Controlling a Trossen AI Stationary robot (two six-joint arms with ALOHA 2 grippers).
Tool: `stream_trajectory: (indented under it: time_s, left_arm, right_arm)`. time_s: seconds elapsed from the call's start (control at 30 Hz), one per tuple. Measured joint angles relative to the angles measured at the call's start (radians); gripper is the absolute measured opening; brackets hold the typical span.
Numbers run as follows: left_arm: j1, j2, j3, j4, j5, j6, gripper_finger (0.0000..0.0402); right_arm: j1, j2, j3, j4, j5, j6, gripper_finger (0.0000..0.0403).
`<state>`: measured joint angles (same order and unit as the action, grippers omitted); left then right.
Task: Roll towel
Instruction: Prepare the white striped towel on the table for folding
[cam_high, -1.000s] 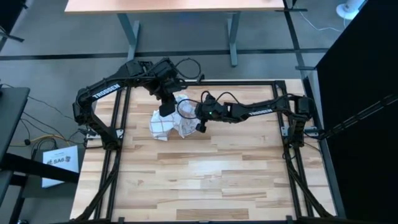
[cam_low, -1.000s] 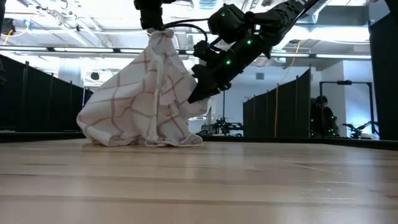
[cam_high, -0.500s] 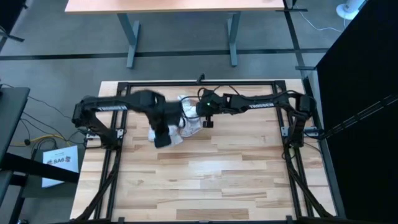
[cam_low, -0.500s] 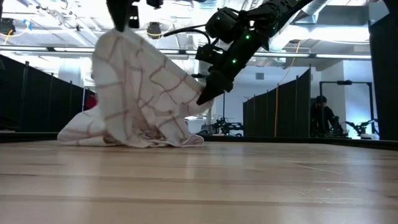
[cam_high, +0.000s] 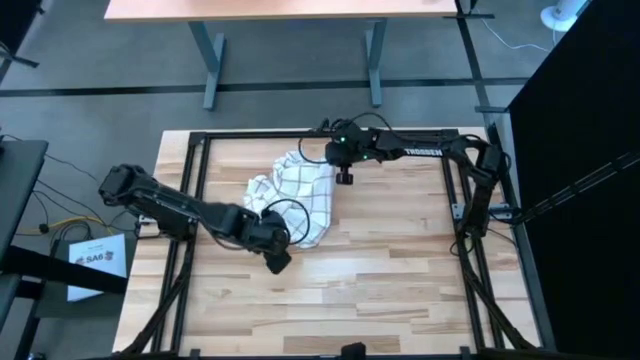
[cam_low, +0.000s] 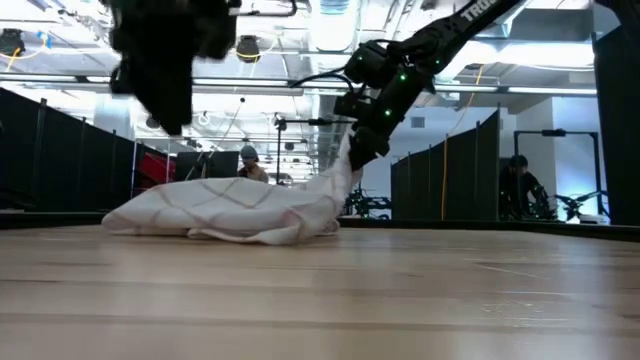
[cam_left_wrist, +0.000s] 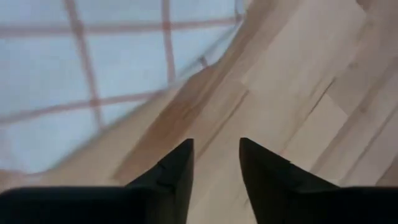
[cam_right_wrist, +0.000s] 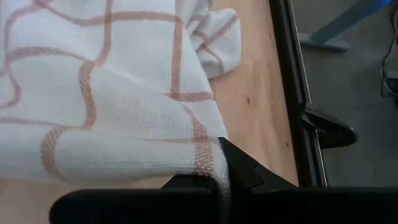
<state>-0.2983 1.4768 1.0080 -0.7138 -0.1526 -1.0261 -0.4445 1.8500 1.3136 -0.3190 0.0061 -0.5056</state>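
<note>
The white towel (cam_high: 295, 197) with its reddish-brown grid lies spread low on the wooden table, left of centre toward the far side; its right end rises to my right gripper (cam_high: 343, 174), which is shut on it. In the low view the towel (cam_low: 225, 210) is a flat heap climbing to that gripper (cam_low: 356, 150). My left gripper (cam_high: 280, 263) hovers open just past the towel's near edge, touching nothing. Its wrist view shows bare wood between the fingers (cam_left_wrist: 216, 155) and the towel (cam_left_wrist: 87, 74) a little beyond them. My right gripper pinches the towel's hemmed edge (cam_right_wrist: 202, 160) at its far right end between its two fingers. The fingers come from above, slanting down. The held end (cam_low: 343, 178) is lifted off the table and the cloth slopes down from it; the rest lies on the wood.
A black frame rail (cam_high: 320, 132) runs along the table's far edge close behind my right gripper and shows in its wrist view (cam_right_wrist: 289, 93). Open wood (cam_high: 360, 300) fills the near half. People (cam_low: 247, 160) are in the room far behind.
My left gripper has swung toward the table's near edge and down, drawing the towel along, and has let it go. The towel, which hung in a tall heap, now lies spread low. My right gripper has shifted toward the far edge, still holding its end.
</note>
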Motion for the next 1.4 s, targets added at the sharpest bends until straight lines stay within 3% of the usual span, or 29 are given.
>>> stream_trajectory:
  time_s: [0.43,0.73,0.97,1.03,1.4]
  left_arm:
    - [0.064,0.218,-0.16,0.443,0.076,0.075,0.013]
    - [0.129,0.279,-0.151,0.533,-0.237,0.175,0.0129]
    - [0.149,0.277,-0.153,0.529,-0.44,0.195,0.0129]
    - [0.158,0.275,-0.151,0.557,-0.456,0.205,0.0128]
    - [0.156,0.302,-0.152,0.551,-0.458,0.216,0.0007]
  right_arm:
    - [-0.001,0.0,0.077,-0.01,-0.037,0.007,0.0]
    - [0.006,0.0,0.079,-0.053,-0.038,0.034,0.0]
    - [0.012,0.0,0.079,-0.067,-0.038,0.036,0.0]
    - [0.014,0.0,0.079,-0.066,-0.038,0.037,0.0]
    - [0.027,0.0,0.078,-0.065,-0.038,0.035,0.0]
